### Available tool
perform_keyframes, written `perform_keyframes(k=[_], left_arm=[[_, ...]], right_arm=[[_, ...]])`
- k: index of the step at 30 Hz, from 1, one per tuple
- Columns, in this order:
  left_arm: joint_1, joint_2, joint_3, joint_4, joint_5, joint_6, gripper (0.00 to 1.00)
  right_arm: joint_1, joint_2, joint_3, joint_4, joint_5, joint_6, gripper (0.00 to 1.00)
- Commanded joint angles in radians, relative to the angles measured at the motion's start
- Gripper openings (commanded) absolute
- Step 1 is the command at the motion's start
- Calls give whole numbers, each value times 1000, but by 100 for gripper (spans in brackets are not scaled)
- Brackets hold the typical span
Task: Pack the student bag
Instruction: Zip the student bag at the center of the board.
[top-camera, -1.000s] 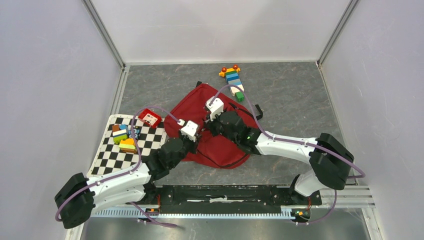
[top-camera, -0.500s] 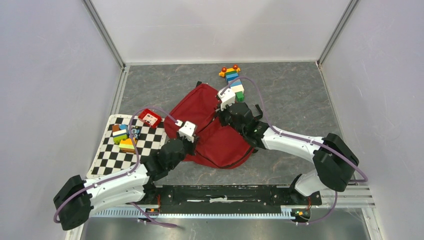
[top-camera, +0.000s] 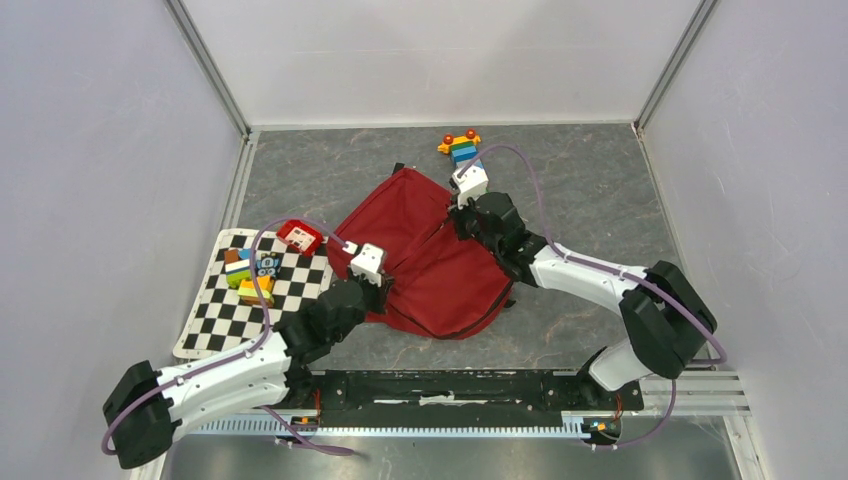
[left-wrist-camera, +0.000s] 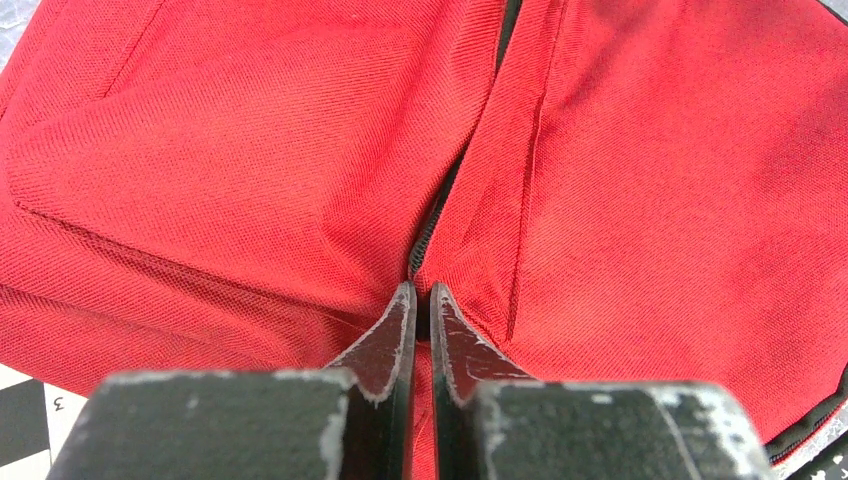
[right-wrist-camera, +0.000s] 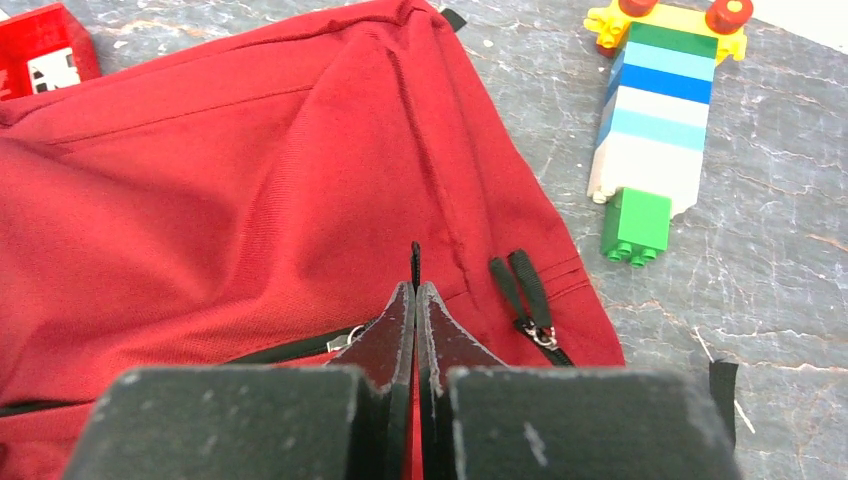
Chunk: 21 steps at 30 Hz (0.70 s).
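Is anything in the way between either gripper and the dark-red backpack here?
Nothing visible. The left gripper is closed on the dark-red fabric backpack at its black zipper seam, and the right gripper pinches a thin black zipper tab. The colourful toy brick stack lies beside the backpack, clear of both.

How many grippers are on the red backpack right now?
2. The left gripper pinches the student bag at its zipper seam, by the near-left edge. The right gripper pinches a black zipper pull at the far-right corner. Both sets of jaws look shut.
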Motion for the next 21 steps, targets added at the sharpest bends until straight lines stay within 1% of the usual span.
perform_keyframes(k=[1,8,15,21], left_arm=[[-7,-21,3,-100,-33,-45,2],[-6,-47,-9,-110,-47,-60,2],[-7,-44,-12,-110,-50,-71,2],[-6,-57,-10,-106,-53,-89,2]], right_arm=[[-64,27,7,91,16,-44,0],[-118,65,9,82,-5,-50,0],[-144,92,2,79,-23,-55,0],[-151,65,18,56,-98,-93,0]])
